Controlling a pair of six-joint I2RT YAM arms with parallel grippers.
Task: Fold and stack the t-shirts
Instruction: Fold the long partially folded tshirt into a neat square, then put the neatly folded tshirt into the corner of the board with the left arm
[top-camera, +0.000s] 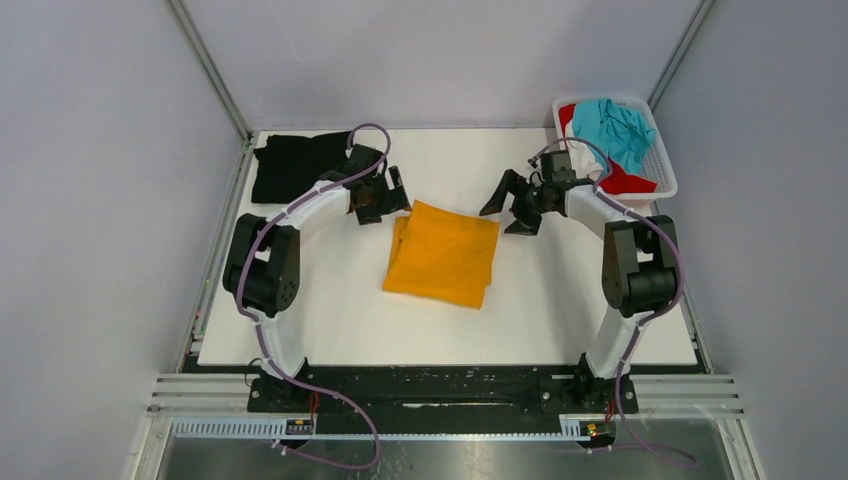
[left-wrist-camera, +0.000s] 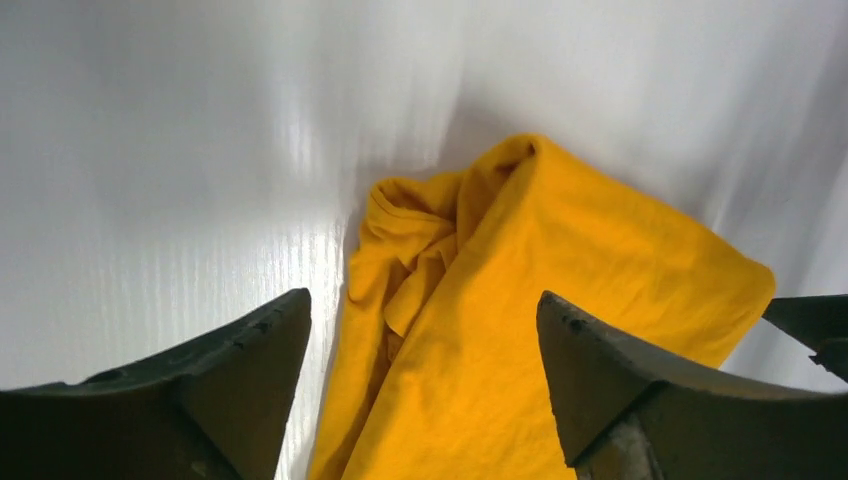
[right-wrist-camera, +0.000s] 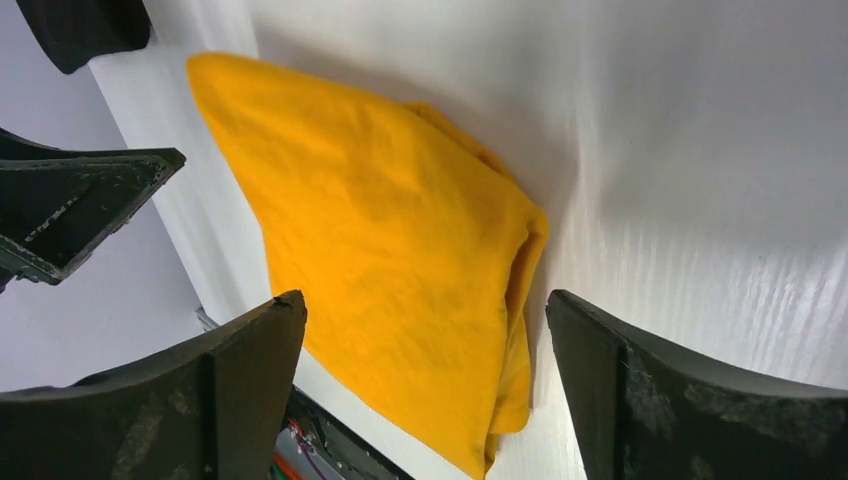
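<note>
A white table (top-camera: 330, 330) is filling the floor of a pale grey enclosure with metal posts in the far corners, and the two arms are reaching out over it from its near edge.

The orange-yellow t-shirt (top-camera: 443, 255) is lying near the middle of the table, folded into a rough square. Its edges are sitting slightly askew to the table's sides. In the left wrist view the shirt (left-wrist-camera: 520, 330) is showing bunched, wrinkled layers along one side, while the right wrist view is showing a smooth top face (right-wrist-camera: 380, 250) with a thick folded edge.

The left end effector (top-camera: 400, 195) is hanging just beside the far left corner of this shirt, its fingers (left-wrist-camera: 230, 370) standing apart with nothing between them but the cloth below. The right end effector (top-camera: 505, 218) is hanging just off the far right corner, and its fingers (right-wrist-camera: 230, 380) are likewise spread wide and gripping nothing. Neither one is touching the cloth.

The black t-shirt (top-camera: 295, 165) is lying flat in the far left corner of the table, partly under the left arm. At the far right corner a white slotted basket (top-camera: 668, 180) is sitting, and inside it the teal t-shirt (top-camera: 615, 128) is lying crumpled on top of the red t-shirt (top-camera: 628, 182).
</note>
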